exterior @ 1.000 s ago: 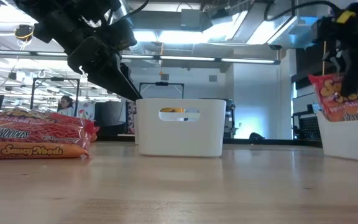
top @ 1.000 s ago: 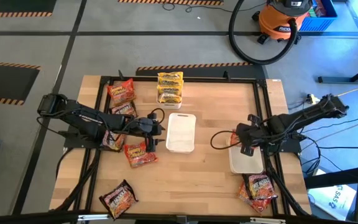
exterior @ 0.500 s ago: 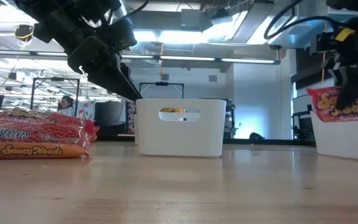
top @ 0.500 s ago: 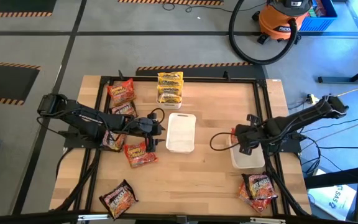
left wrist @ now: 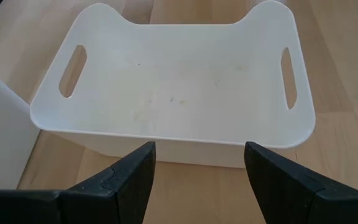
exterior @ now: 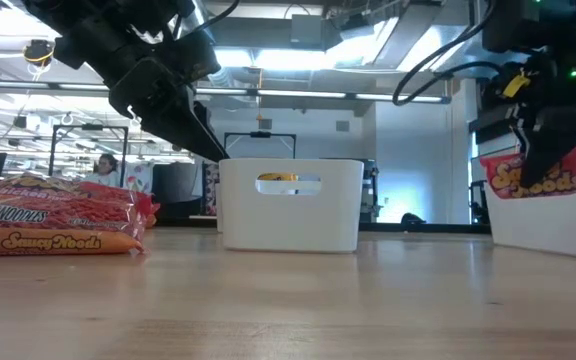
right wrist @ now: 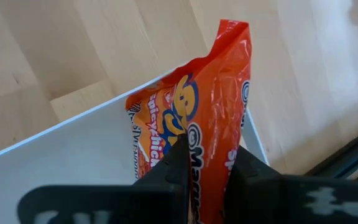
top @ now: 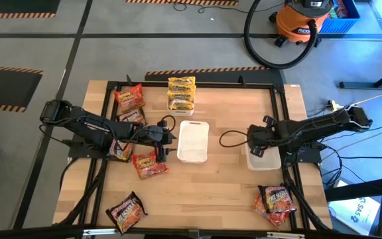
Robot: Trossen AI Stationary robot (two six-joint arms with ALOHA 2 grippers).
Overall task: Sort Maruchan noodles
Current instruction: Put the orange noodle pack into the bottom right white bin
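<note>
My right gripper [top: 256,145] is shut on a red-orange Maruchan noodle packet [exterior: 542,172] over the white tray [top: 268,166] at the table's right. My left gripper [top: 163,138] hangs open just left of the empty middle tray [left wrist: 173,87]; its fingers stand short of the tray wall and touch nothing. Yellow packets [top: 181,93] sit at the far edge. Red-orange packets [top: 129,98] [top: 150,164] lie flat under and beside the left arm. A dark packet [top: 126,211] lies near the front left, and more packets [top: 277,200] lie at the front right. My right gripper pinches the red-orange packet between its two fingers [right wrist: 179,163] at the packet's upper edge [right wrist: 199,149]. The fingers come from above, slanting steeply down. The packet hangs below them, and its lower part dips behind the right tray's wall [exterior: 558,222].
A black frame [top: 178,85] borders the wooden table. The right arm's cable [top: 231,139] loops between the middle and right trays. An orange shop vacuum [top: 304,23] and its hose stand on the floor beyond the far edge. Bare wood lies along the front middle.
My right gripper has swung toward the table's far edge and sunk, tipping further downward. It has carried the red-orange packet lower, so the packet's bottom part now sits behind the right tray's wall.
</note>
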